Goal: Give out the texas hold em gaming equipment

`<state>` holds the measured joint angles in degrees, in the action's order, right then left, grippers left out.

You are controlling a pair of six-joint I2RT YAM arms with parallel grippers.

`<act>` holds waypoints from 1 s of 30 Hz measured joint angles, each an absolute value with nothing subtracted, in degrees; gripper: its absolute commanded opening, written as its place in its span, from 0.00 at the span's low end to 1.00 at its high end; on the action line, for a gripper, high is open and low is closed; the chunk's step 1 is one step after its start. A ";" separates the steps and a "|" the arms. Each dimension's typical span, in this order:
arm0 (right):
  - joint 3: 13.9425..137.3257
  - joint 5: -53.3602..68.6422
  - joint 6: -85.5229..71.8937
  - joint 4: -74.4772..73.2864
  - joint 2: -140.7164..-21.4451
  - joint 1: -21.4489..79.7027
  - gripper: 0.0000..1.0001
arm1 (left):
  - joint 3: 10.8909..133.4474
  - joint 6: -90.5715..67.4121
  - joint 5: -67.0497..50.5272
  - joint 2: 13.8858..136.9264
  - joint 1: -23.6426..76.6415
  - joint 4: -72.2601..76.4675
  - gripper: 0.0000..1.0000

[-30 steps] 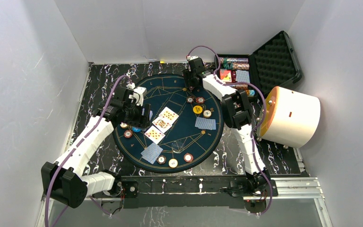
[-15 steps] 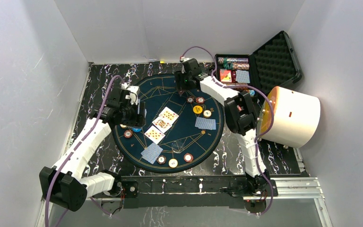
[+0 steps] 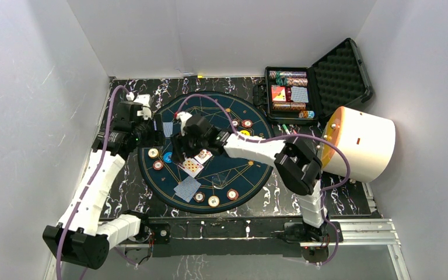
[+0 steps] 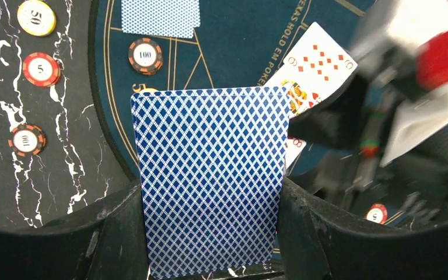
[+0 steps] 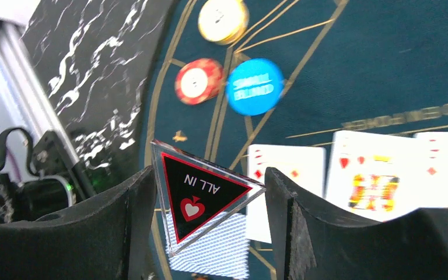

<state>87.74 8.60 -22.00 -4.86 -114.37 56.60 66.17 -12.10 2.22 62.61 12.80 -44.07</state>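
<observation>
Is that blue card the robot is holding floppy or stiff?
The blue-backed card looks flat though pinched by its edges, so it's probably springy, not floppy. It's very thin, so likely light, and a harder squeeze might bow it.

Between our fingers (image 5: 108, 230) we hold a triangular ALL IN marker (image 5: 201, 198); beyond them lie a blue button (image 5: 255, 86) and red chip (image 5: 197, 81).

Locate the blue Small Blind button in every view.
Top external: blue button at the left edge of the mat, beside two chips.
Left wrist: not visible.
Right wrist: blue button upper centre, right of a red chip.
Shared landmark: the face-up cards, in all three views.
</observation>
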 measured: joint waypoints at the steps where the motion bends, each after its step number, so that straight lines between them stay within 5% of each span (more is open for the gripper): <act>1: 87.00 9.10 -22.92 -4.03 -114.37 57.95 0.52 | 66.52 -12.25 2.42 62.15 12.78 -44.12 0.00; 17: 95.48 1.50 -24.12 -3.29 -128.29 65.34 0.60 | 67.68 -13.08 4.12 58.26 12.80 -47.27 0.00; 30: 97.95 0.64 -22.72 -4.75 -129.86 65.65 0.91 | 67.68 -13.08 3.57 58.26 12.80 -47.22 0.00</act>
